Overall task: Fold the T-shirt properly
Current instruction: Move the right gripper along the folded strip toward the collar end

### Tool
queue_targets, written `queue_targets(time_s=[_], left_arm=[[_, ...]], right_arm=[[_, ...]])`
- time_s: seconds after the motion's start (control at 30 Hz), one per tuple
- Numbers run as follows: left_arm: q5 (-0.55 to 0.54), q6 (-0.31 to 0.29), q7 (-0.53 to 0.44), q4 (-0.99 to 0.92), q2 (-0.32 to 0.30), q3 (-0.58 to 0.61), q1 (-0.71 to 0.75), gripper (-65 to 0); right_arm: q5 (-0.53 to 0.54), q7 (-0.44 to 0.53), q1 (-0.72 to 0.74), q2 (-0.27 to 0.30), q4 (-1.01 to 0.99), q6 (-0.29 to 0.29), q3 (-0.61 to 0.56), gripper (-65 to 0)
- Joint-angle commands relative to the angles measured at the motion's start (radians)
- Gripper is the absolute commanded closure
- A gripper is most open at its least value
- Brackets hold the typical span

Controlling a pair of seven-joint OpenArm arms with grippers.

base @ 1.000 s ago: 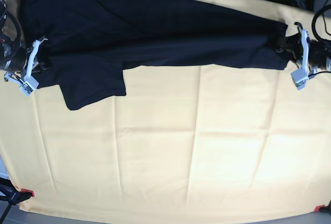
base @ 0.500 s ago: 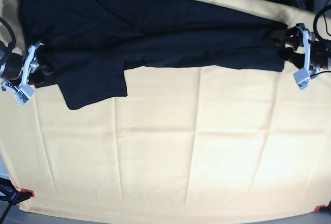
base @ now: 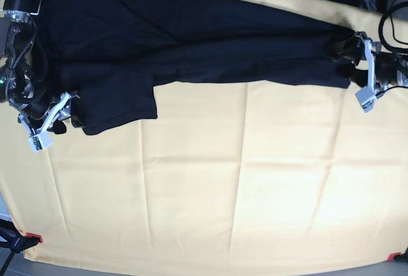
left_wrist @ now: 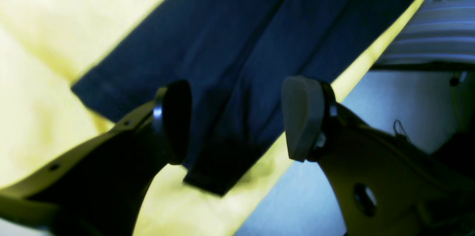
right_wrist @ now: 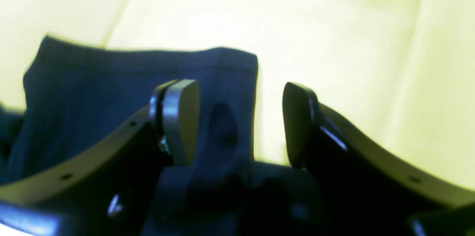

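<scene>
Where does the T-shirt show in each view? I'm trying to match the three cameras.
Base: the T-shirt stretches across the top, sleeve hanging lower left.
Left wrist: a folded end runs from upper right down to centre, behind the open fingers.
Right wrist: the sleeve end fills left-centre.
Shared landmark: the yellow cloth beneath it.

A table draped in a pale yellow cloth (base: 210,180) carries the dark T-shirt (base: 191,40), which lies folded lengthwise along its far edge.
</scene>
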Motion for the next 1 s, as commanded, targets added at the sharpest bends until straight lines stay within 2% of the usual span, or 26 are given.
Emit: queue_targets(time_s=[0.0,0.07,0.23,0.33,0.47,0.57,0.63,0.7,0.73,0.83,0.9,0.97], left_arm=[[-0.013,-0.007,-0.007,0.009,-0.022,-0.015,-0.011,-40.3],[-0.014,-0.007,-0.007,0.009,-0.014,-0.015,-0.011,-40.3],[-0.013,-0.007,-0.019,0.009,-0.014,-0.015,-0.011,-40.3],[-0.013,-0.007,-0.019,0.009,-0.014,-0.015,-0.011,-40.3],[-0.018,-0.007,-0.037,0.009,-0.014,-0.015,-0.011,-40.3],[-0.018,-0.007,-0.048,0.009,-0.014,-0.015,-0.011,-40.3],[-0.017,-0.007,-0.048,0.009,-0.014,-0.015,-0.011,-40.3],[-0.017,-0.007,-0.048,0.009,-0.014,-0.015,-0.011,-40.3],[-0.017,-0.007,-0.049,0.009,-0.014,-0.015,-0.011,-40.3],[-0.017,-0.007,-0.048,0.009,-0.014,-0.015,-0.011,-40.3],[-0.018,-0.007,-0.049,0.009,-0.014,-0.015,-0.011,-40.3],[-0.017,-0.007,-0.048,0.009,-0.014,-0.015,-0.011,-40.3]], right_arm=[[0.013,0.01,0.036,0.01,-0.03,-0.003,0.006,-37.6],[0.038,-0.018,0.081,-0.008,-0.128,0.004,0.006,-37.6],[0.22,-0.171,0.159,-0.013,-0.292,0.103,0.007,-37.6],[0.248,-0.172,0.161,-0.015,-0.315,0.137,0.006,-37.5],[0.262,-0.176,0.161,-0.016,-0.314,0.14,0.005,-36.0],[0.389,-0.257,0.161,-0.016,-0.313,0.149,0.005,-27.4],[0.475,-0.314,0.161,-0.016,-0.305,0.149,0.005,-15.1],[0.498,-0.333,0.161,-0.013,-0.278,0.149,0.005,-2.1],[0.498,-0.332,0.161,-0.013,-0.257,0.149,0.005,0.0],[0.498,-0.337,0.161,-0.01,-0.174,0.149,0.005,0.0],[0.5,-0.374,0.154,-0.01,-0.099,0.149,0.005,0.0],[0.551,-0.41,0.124,-0.004,-0.016,0.149,0.005,0.0]])
